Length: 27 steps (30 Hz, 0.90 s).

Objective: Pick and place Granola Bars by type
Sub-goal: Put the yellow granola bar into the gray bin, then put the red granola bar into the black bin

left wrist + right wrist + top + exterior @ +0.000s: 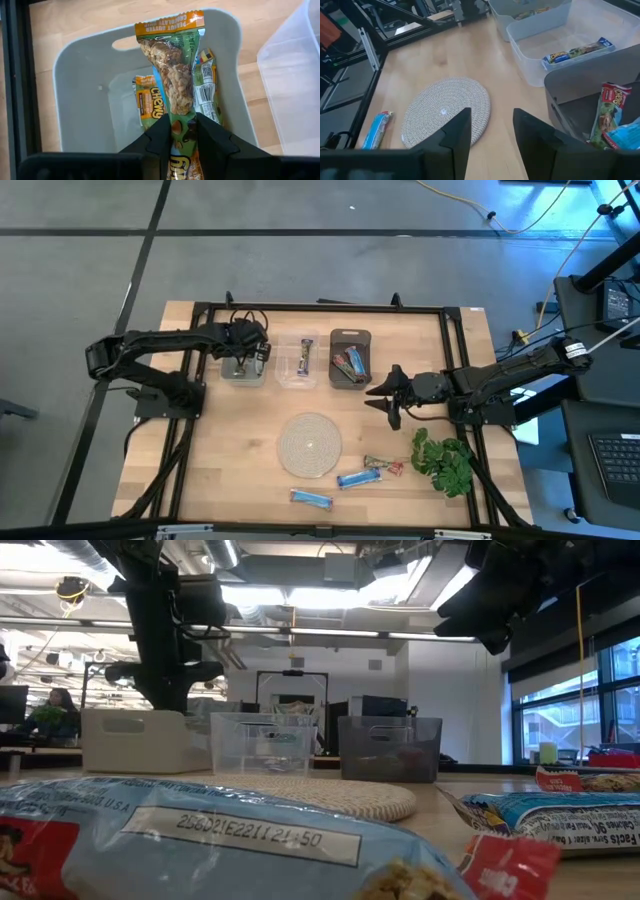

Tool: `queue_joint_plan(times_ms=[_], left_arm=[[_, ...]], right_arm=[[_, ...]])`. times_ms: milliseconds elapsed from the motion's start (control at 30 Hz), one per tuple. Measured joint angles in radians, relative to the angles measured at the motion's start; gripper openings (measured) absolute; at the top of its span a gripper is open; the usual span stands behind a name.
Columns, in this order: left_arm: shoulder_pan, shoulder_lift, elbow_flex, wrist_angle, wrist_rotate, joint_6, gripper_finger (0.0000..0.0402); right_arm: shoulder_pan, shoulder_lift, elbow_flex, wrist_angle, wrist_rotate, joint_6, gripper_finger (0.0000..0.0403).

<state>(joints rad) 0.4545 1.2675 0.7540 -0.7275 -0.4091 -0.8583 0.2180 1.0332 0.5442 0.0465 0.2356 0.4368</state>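
Note:
My left gripper (pixel 183 142) hangs over the pale grey bin (pixel 243 370) at the table's far left, shut on a gold-tan and green granola bar (pixel 175 75). More gold-tan bars (pixel 147 100) lie on that bin's floor. The clear bin (pixel 296 364) holds one bar (pixel 577 52); the dark grey bin (pixel 350 360) holds green-red and blue bars (pixel 610 115). Two blue bars (pixel 310 498) (pixel 357 478) and a green-red bar (pixel 385 466) lie flat near the table's near edge. My right gripper (pixel 390 395) is open, above the table to the right of the dark bin. My left gripper pinches the gold-tan and green bar between its two fingers (pixel 165 137), at a spot toward one end of the wrapper (pixel 182 127). The bar runs along the fingers and sticks out past their tips. It is lifted clear above the pale bin's floor.
A round woven mat (pixel 310 445) lies mid-table, and a leafy green plant (pixel 445 462) sits at the near right. A black frame (pixel 320 307) runs around the table top. In the low view the three bins (pixel 265 740) stand in a row behind the bars lying in front.

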Motion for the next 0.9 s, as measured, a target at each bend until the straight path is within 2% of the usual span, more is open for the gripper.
queue_joint_plan(times_ms=[133, 267, 433, 533, 600, 700, 800, 900], left_arm=[[0.0, 0.0, 0.0, 0.003, 0.013, 0.005, 0.008], [0.0, 0.0, 0.0, 0.003, 0.017, 0.007, 0.0104], [-0.001, 0.0, 0.0, 0.003, 0.022, 0.008, 0.0145], [-0.008, -0.014, 0.01, 0.0, 0.082, 0.036, 0.0161], [-0.039, -0.04, 0.032, 0.029, 0.136, 0.085, 0.0166], [-0.119, -0.09, 0.046, 0.13, 0.15, 0.099, 0.017], [-0.213, -0.142, 0.046, 0.245, 0.149, 0.154, 0.017], [-0.308, -0.169, 0.048, 0.289, 0.151, 0.182, 0.0167]], right_arm=[[0.0, 0.0, 0.0, -0.007, 0.0, -0.027, 0.0149], [0.0, 0.0, 0.012, -0.041, 0.0, -0.04, 0.0149], [0.002, 0.0, 0.129, -0.259, -0.001, -0.053, 0.0149], [0.011, 0.004, 0.238, -0.452, -0.011, -0.055, 0.0149], [0.028, 0.011, 0.306, -0.577, -0.016, -0.056, 0.0149], [0.061, 0.031, 0.387, -0.711, -0.019, -0.054, 0.0149], [0.1, 0.059, 0.421, -0.755, -0.019, -0.053, 0.0149], [0.143, 0.097, 0.422, -0.759, -0.019, -0.052, 0.0149]])
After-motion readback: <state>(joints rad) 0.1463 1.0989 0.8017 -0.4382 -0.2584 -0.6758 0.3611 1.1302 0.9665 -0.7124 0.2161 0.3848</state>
